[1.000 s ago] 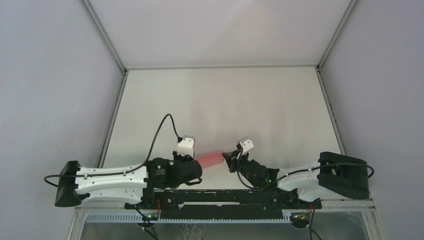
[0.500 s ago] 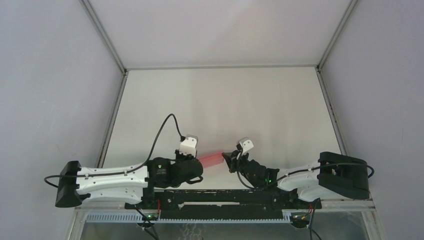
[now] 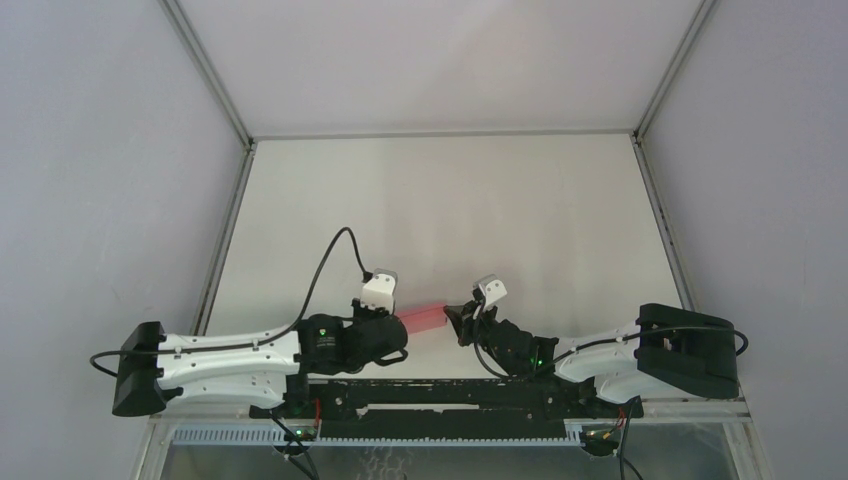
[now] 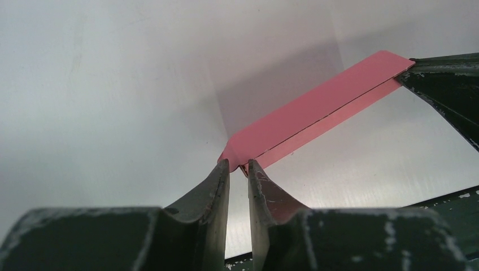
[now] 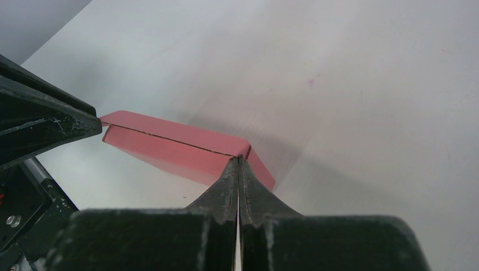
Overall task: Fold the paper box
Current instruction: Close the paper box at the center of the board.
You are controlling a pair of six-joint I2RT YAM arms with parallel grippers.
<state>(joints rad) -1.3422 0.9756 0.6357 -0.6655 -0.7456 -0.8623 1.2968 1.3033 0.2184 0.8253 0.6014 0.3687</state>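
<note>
The paper box [image 3: 424,318] is a slim, long pink box held in the air between my two grippers, low over the near part of the table. In the left wrist view the paper box [image 4: 316,113] runs up to the right, and my left gripper [image 4: 239,164] is at its near end with the jaws a narrow gap apart. In the top view the left gripper [image 3: 398,322] sits at its left end. My right gripper [image 5: 238,160] is shut on a thin edge at the other end of the paper box [image 5: 169,141], shown from above as the right gripper [image 3: 452,315].
The white table [image 3: 450,200] stretches back to grey walls on three sides. A black mounting rail [image 3: 440,400] carrying both arm bases runs along the near edge. The left arm's cable [image 3: 335,250] loops up over the table.
The left wrist has crept slightly to the right toward the box. The box and the right arm have stayed where they were.
</note>
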